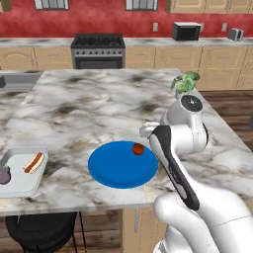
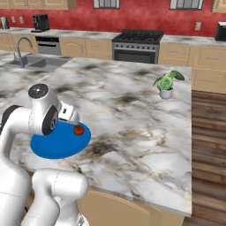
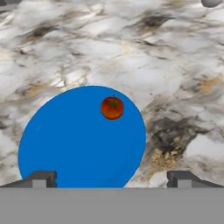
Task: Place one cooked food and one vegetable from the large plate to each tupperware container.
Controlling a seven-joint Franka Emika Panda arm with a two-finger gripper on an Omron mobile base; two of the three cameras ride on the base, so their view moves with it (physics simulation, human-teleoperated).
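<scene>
The large blue plate [image 1: 118, 168] [image 2: 57, 141] [image 3: 74, 140] lies near the counter's front edge. A single red tomato [image 1: 138, 148] [image 2: 79, 129] [image 3: 112, 107] rests on its far right part. My gripper [image 3: 112, 177] hovers above the plate, open, with its fingers wide apart and nothing between them. The tomato is ahead of the fingertips. At the left counter edge sits a light grey tupperware container [image 1: 22, 187]. It holds a hot dog [image 1: 34, 162] and a dark purple vegetable [image 1: 4, 175]. The darker container is out of view.
A potted green plant [image 1: 185, 82] [image 2: 167, 82] stands at the far right of the marble island. A sink [image 1: 17, 81] [image 2: 39, 64] is set into its far left. The stove [image 1: 98, 49] stands against the back wall.
</scene>
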